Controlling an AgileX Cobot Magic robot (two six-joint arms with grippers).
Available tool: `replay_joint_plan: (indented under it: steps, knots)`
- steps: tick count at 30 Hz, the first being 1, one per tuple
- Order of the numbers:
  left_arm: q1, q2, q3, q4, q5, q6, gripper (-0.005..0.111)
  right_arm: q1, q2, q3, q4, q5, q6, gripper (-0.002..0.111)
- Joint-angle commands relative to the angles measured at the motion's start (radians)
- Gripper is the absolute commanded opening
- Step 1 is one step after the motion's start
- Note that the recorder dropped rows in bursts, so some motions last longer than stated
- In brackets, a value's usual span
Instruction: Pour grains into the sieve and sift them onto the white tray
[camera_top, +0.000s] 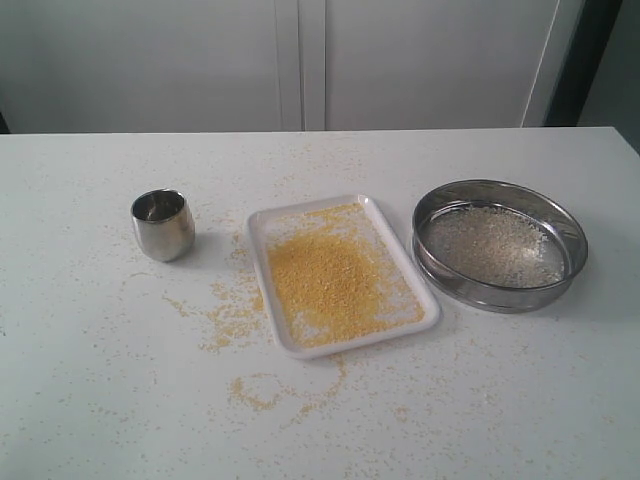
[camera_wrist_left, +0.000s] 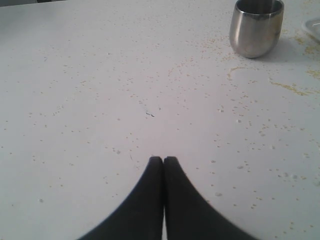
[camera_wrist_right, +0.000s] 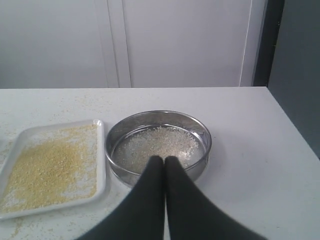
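Finds the white tray (camera_top: 260, 222) at centre, spread with fine yellow grains (camera_top: 325, 280) — sifted through, by the look of it. Has the sieve (camera_top: 500, 295) set down just right of the tray, holding only coarser pale bits on its mesh. Puts the steel cup (camera_top: 162, 225) upright at left, probably empty. Shows yellow spill over the bench (camera_top: 90, 400) around the tray. Has both the left hand (camera_wrist_left: 163, 160) and the right hand (camera_wrist_right: 163, 159) pinched closed on nothing — parked clear, seemingly with the work done.

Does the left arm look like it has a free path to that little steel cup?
Probably yes: only bare table with scattered grains lies between the left gripper and the steel cup. Its jaws are shut, so they'd have to open first.
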Motion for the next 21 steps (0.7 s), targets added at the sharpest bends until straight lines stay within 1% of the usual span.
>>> replay_joint_plan:
  steps: [1,8,11,16,21]
  knots:
    - [0.001,-0.005,0.005,-0.002,-0.004,-0.006,0.000,0.001,-0.006,0.049,-0.010,-0.033,-0.006,0.000]
    - [0.001,-0.005,0.005,-0.002,-0.004,-0.006,0.000,0.001,-0.006,0.116,-0.010,-0.031,-0.006,0.000]
    - [0.001,-0.005,0.005,-0.002,-0.004,-0.006,0.000,0.001,-0.006,0.143,-0.010,-0.092,-0.006,0.000]
    - [0.001,-0.005,0.005,-0.002,-0.004,-0.006,0.000,-0.001,-0.006,0.189,-0.010,-0.118,-0.002,0.000]
    - [0.001,-0.005,0.005,-0.002,-0.004,-0.006,0.000,-0.042,-0.006,0.239,-0.006,-0.142,-0.002,0.000]
